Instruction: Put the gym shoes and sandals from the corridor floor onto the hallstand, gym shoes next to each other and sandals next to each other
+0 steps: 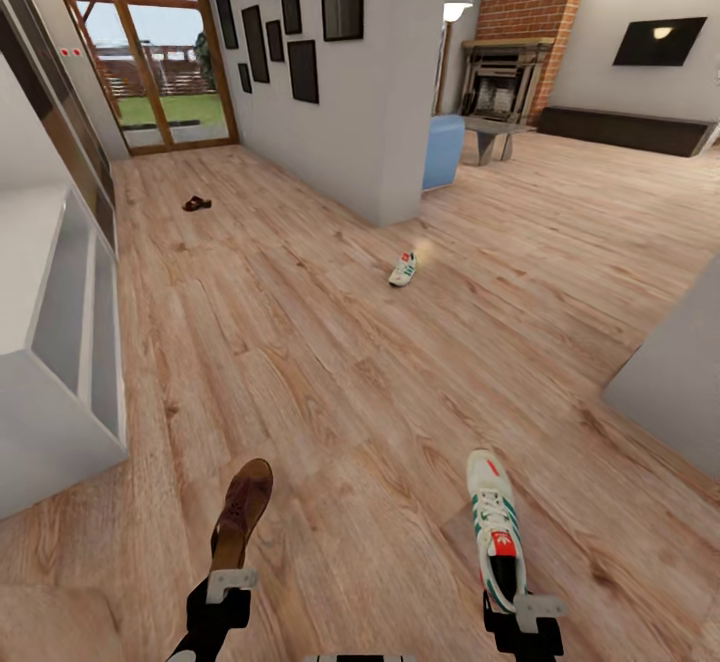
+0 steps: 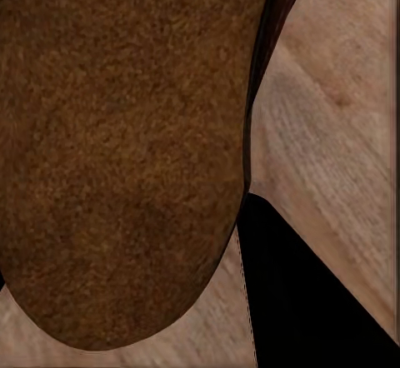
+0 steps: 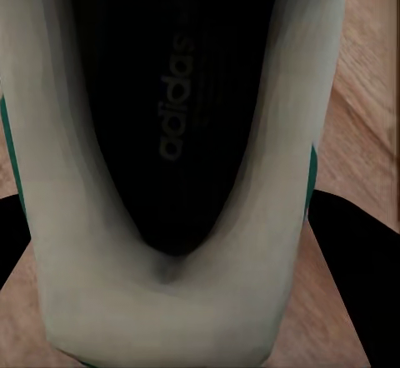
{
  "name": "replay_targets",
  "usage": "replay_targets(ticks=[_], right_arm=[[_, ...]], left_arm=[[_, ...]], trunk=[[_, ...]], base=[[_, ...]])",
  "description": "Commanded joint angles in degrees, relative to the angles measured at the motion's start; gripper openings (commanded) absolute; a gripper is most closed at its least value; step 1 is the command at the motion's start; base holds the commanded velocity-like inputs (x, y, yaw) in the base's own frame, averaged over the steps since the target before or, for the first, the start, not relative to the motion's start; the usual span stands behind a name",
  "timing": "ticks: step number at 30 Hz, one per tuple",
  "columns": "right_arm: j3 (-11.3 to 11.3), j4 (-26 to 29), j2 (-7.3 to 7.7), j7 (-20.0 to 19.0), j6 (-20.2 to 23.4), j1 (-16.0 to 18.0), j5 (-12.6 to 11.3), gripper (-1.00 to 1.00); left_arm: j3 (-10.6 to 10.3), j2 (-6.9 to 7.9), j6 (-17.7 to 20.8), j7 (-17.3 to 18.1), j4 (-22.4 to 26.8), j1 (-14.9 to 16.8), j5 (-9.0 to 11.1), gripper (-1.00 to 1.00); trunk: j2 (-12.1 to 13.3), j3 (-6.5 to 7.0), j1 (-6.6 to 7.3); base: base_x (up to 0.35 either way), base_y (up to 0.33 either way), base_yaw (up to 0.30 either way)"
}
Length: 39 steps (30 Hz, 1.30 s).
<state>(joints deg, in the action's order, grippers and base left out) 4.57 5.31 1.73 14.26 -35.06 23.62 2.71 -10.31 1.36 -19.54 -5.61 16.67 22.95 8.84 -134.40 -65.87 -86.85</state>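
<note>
Head view: left jaws [image 1: 228,582] clamped on the heel of one brown sandal [image 1: 243,510], right jaws [image 1: 522,605] clamped on the heel of one gym shoe [image 1: 493,520] — both point forward from the jaws, over the corridor floor [image 1: 330,372]. Far ahead of the jaws, on the floor, lie the second gym shoe [image 1: 403,269] and second sandal [image 1: 196,204], well apart — the hallstand [image 1: 60,342] stands left of the left jaws.

We are seeing a white gym shoe [image 1: 495,522] with green stripes, a red-orange tongue patch and a black lining; a second, matching shoe [image 1: 403,269] lying on light brown grained planks [image 1: 330,362]; two dark brown sandals [image 1: 240,512] [image 1: 196,204]; a pale grey-white hallstand [image 1: 60,342]; black claws [image 1: 222,607] [image 1: 522,627].
</note>
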Motion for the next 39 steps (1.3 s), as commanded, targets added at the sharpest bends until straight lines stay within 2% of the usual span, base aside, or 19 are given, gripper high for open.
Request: replay_targets(ticks=[1, 11, 25, 36, 39], right_arm=[[0.44, -0.07, 0.0, 0.6, 0.02, 0.03, 0.28, -1.0], [0.41, -0.12, -0.06, 0.71, 0.05, 0.02, 0.27, -1.0], [0.28, -0.1, -0.06, 0.87, 0.02, 0.02, 0.26, -1.0], [0.2, -0.05, -0.06, 0.86, -0.01, 0.02, 0.1, -1.0], [0.18, -0.09, -0.06, 0.86, -0.01, 0.02, 0.1, -1.0]], left_arm=[[-0.49, 0.04, -0.15, -0.34, -0.01, 0.01, 0.32, -1.0], [-0.5, -0.03, -0.38, -0.37, -0.05, -0.09, 0.39, -1.0], [-0.5, 0.04, -0.41, -0.37, 0.25, -1.13, 0.54, -1.0], [-0.54, 0.03, -0.56, -0.35, 0.13, -1.17, 0.51, -1.0], [-0.57, 0.01, -2.39, -0.32, 0.0, -1.23, 0.5, -1.0]], trunk=[[-0.01, 0.05, 0.01], [-0.01, 0.91, 0.01], [-0.01, 1.38, 0.01], [-0.01, 1.58, 0.01], [-0.01, 1.58, 0.01]], base=[[0.0, 0.0, -0.135], [-0.007, -0.001, -0.159], [-0.254, -0.098, -0.074], [-0.174, -0.123, -0.236], [-0.012, -0.01, -0.271]])
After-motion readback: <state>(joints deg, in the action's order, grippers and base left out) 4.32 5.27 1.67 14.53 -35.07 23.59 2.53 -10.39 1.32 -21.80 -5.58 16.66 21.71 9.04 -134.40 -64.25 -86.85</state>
